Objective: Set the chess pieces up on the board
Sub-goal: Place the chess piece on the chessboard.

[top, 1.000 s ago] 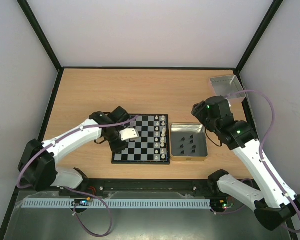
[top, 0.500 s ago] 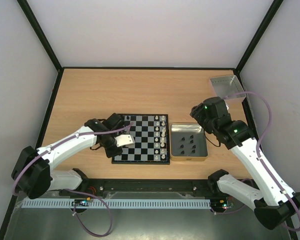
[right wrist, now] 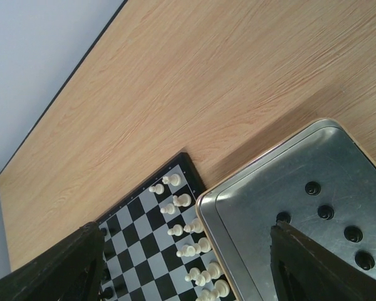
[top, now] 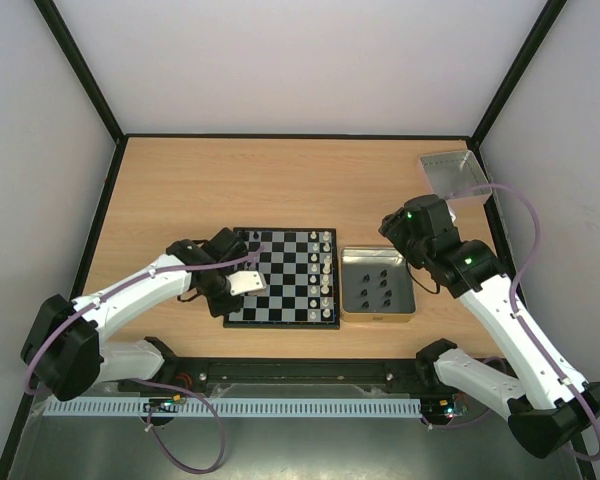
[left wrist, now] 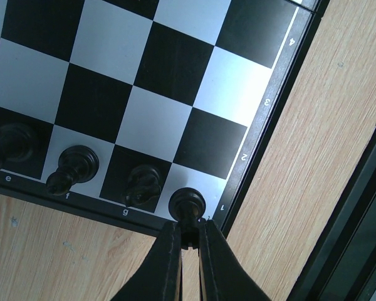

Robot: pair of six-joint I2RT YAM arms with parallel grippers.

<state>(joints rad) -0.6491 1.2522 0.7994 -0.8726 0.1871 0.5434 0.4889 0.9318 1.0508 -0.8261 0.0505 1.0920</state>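
Note:
The board lies mid-table, with white chess pieces in two columns along its right side. My left gripper is at the board's near-left corner. In the left wrist view it is shut on the top of a black piece that stands on the corner square. Three more black pieces line the same edge row. My right gripper hovers open and empty over the tin's far edge. The white pieces also show in the right wrist view.
A gold-rimmed square tin stands right of the board and holds several black pieces, which also show in the right wrist view. A clear grey tray sits at the back right. A black rail runs along the table's near edge.
My left gripper has moved slightly down and toward the board's near-left corner, staying shut. The right arm has shifted slightly.

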